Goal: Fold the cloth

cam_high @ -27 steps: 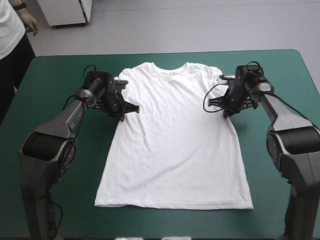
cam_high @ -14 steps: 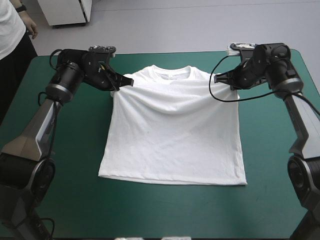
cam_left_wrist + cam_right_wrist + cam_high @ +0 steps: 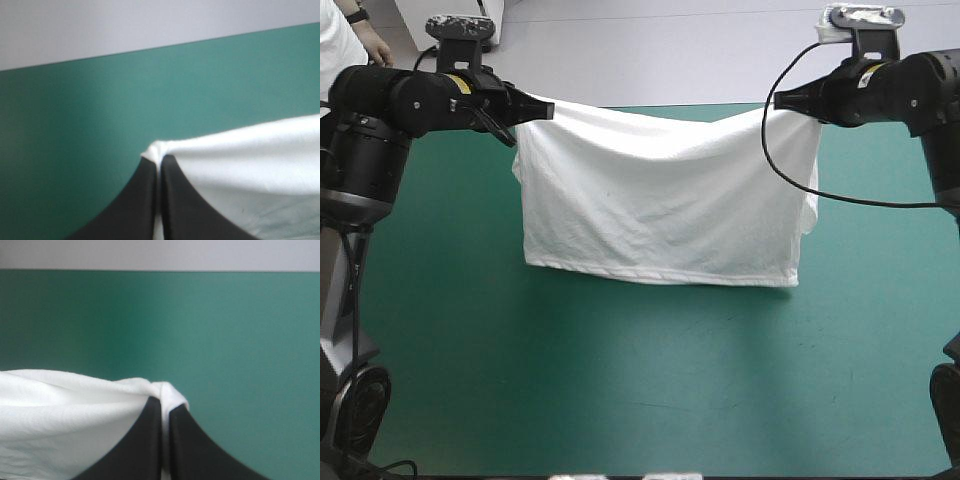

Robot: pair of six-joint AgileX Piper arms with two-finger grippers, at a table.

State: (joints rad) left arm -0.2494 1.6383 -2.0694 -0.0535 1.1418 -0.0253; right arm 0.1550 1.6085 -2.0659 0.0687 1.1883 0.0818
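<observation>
Two-handed, holding the T-shirt (image 3: 660,200) up over the far half of the counter (image 3: 620,390). Pinching one top corner in the left hand (image 3: 158,162), black fingers (image 3: 135,205) pressed all but together on a bunch of white cloth. Pinching the opposite top corner in the right hand (image 3: 165,402) the same way. Letting the cloth sag between both grips and hang like a curtain toward the teal-green cover; not telling whether touching it at the hem
</observation>
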